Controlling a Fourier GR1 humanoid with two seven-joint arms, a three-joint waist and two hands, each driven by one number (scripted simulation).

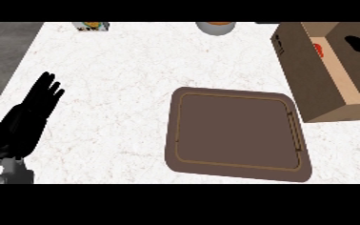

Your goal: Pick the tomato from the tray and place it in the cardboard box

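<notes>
The brown tray lies on the counter at centre right with nothing in it. To its upper right stands the cardboard box, open at the top. A sliver of the red tomato shows inside the box near its left wall. My left hand rests at the left edge, open, fingers straight and pointing up, far from the tray. My right hand's fingertips show at the right edge, over the box.
A small colourful carton sits at the counter's far left edge. A grey bowl with something orange inside stands at the far edge, centre. The white speckled counter ends at a dark strip on the left.
</notes>
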